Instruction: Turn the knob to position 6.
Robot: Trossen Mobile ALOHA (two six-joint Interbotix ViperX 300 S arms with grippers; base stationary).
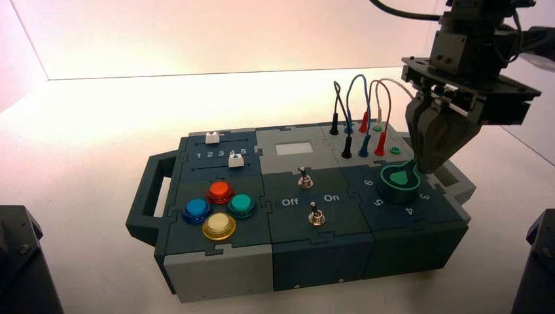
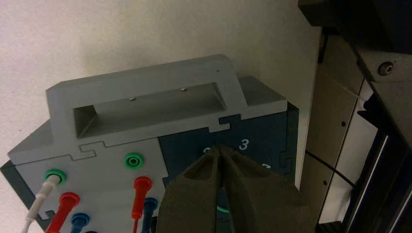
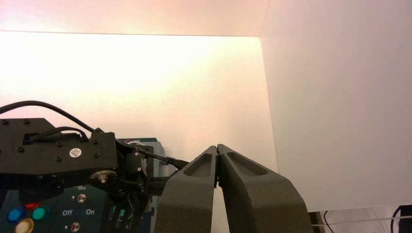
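Observation:
The knob (image 1: 399,178) is a dark green dial with a lighter green top, on the box's right-hand section. White numerals ring it, and the 6 (image 1: 368,184) is printed at its left. My left gripper (image 1: 419,167) reaches down from the upper right. It is shut, with its tips at the knob's far right edge and nothing between them. In the left wrist view the shut fingertips (image 2: 220,148) cover most of the knob, leaving a sliver of green rim (image 2: 223,208) and the numeral 3 (image 2: 244,144). My right gripper (image 3: 217,148) is shut and stays away from the box.
Red, blue, black and white wires (image 1: 366,98) arch from jacks just behind the knob. Two metal toggle switches (image 1: 316,214) stand in the middle section. Coloured push buttons (image 1: 219,209) and two sliders (image 1: 211,137) are on the left. A grey handle (image 2: 145,104) sits at the knob end.

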